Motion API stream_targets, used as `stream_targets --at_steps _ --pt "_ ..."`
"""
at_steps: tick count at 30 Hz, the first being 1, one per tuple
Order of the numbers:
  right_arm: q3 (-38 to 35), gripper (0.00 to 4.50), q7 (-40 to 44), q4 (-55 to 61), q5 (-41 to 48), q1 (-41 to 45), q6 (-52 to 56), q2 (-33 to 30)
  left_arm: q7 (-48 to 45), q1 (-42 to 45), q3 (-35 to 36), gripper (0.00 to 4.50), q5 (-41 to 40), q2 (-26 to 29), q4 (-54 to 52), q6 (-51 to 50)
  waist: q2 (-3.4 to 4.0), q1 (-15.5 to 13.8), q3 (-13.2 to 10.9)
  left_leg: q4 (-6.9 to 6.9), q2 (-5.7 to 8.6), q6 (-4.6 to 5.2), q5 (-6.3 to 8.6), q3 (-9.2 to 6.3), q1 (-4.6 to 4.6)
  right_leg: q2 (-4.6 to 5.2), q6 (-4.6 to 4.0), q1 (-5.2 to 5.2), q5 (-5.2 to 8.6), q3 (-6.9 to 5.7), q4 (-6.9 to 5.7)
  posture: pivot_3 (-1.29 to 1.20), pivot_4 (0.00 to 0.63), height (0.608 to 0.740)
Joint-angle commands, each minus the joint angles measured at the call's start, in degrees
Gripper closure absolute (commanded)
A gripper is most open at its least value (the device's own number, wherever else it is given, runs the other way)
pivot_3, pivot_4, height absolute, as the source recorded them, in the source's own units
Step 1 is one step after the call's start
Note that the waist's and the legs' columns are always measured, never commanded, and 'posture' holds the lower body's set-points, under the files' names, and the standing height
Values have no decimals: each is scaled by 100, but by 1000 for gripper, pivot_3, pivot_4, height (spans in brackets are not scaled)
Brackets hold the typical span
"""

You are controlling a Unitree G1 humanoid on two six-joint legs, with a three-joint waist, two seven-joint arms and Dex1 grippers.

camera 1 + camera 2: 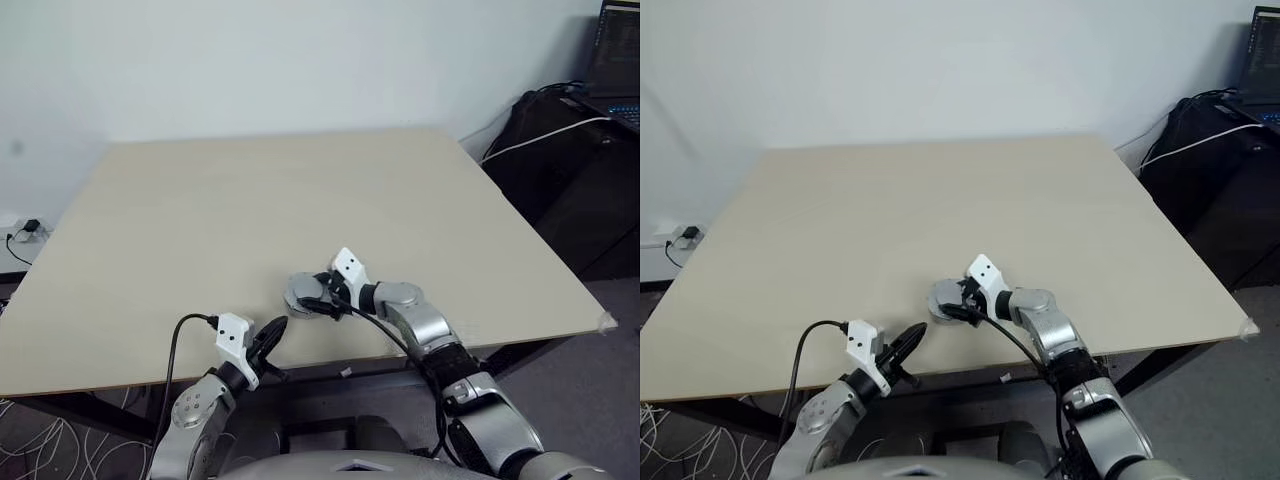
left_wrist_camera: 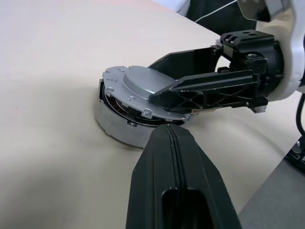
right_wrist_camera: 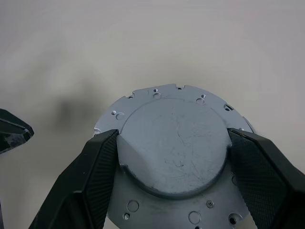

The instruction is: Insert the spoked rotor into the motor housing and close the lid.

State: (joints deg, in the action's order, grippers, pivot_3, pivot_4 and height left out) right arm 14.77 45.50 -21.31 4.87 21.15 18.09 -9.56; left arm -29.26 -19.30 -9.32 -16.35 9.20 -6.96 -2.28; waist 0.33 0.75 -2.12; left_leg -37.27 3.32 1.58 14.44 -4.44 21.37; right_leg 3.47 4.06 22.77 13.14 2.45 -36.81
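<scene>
The motor housing (image 2: 114, 121), a low silver drum with copper windings showing under its top, sits on the table near the front edge. The lid (image 3: 174, 148), a grey plate with a raised round hub, rests slightly tilted on it. My right gripper (image 3: 172, 136) is shut on the lid, one finger on each side of the raised hub. In the head views it reaches the housing (image 1: 298, 295) from the right. My left gripper (image 1: 272, 335) is shut and empty, pointing at the housing from a short way off. The spoked rotor is hidden.
The beige table (image 1: 300, 200) stretches bare behind the housing; its front edge (image 1: 330, 362) lies just short of my grippers. Black bags, a white cable and a laptop (image 1: 615, 60) stand off the table's right side. A wall socket (image 1: 25, 232) with cables is at the left.
</scene>
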Motion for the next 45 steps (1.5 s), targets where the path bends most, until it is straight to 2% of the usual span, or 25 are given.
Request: stream_targets --at_steps 1,22,45 --pt "18 1219 -161 402 47 -176 187 61 -26 57 32 4500 -28 27 -258 47 1 0 1 0 0 0 0 0 0 0 2 0 1 0 0 0 0 740" --pt "106 1219 -777 450 -183 -360 -181 216 -46 24 37 4500 -50 13 -236 22 4 41 5 -1 -1 -2 0 0 -8 0 6 -6 4 1 -2 0 0 740" --pt "313 1219 -1236 148 -609 -149 188 197 -33 16 51 4500 -55 -13 -206 46 3 66 5 -1 -2 -21 11 0 -43 2 8 -38 5 3 -5 0 0 740"
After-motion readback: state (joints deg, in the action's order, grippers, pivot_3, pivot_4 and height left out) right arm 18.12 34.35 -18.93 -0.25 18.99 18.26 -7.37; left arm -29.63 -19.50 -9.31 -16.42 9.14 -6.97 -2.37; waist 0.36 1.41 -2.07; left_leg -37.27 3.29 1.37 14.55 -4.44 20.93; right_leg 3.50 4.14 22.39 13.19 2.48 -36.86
